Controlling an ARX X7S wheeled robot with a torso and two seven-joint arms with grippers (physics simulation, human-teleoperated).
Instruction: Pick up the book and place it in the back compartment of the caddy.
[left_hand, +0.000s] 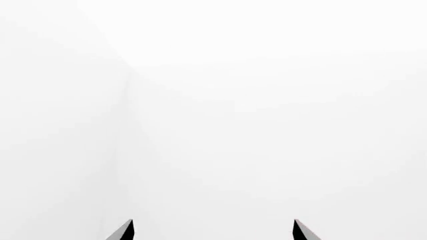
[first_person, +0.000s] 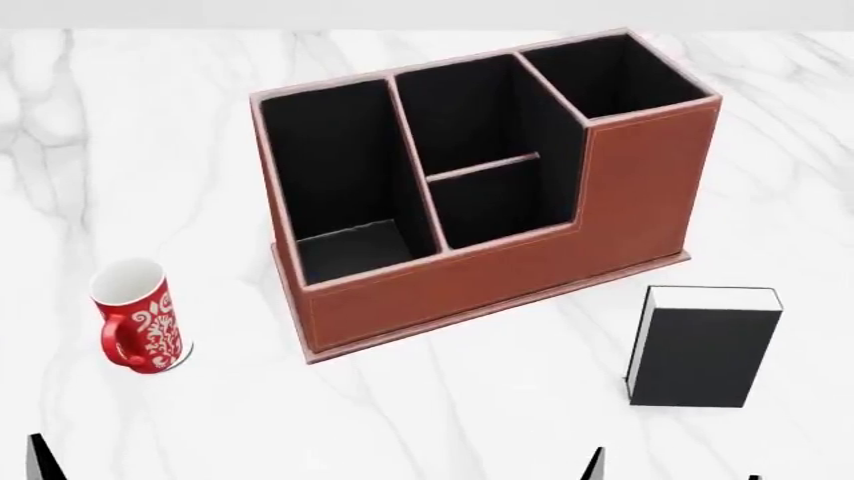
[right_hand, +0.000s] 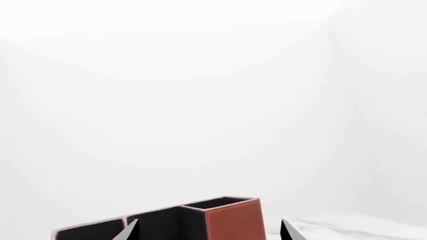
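The reddish-brown caddy (first_person: 507, 270) stands in the middle of the white marble table (first_person: 441, 410), its black-lined compartments open to the top and empty. Its tall end also shows in the right wrist view (right_hand: 232, 220). The black book (first_person: 702, 355) appears to stand upright, white page edges on top, to the right of the caddy's front and apart from it. My right gripper (first_person: 675, 474) is open and empty, just in front of the book; in the right wrist view (right_hand: 210, 232) its fingertips frame the caddy. My left gripper (left_hand: 213, 232) is open and empty, and one fingertip (first_person: 40, 460) shows at the near left.
A red-and-white patterned mug (first_person: 140, 318) stands left of the caddy, near my left gripper. The table's far edge runs just behind the caddy. The left wrist view shows only blank white.
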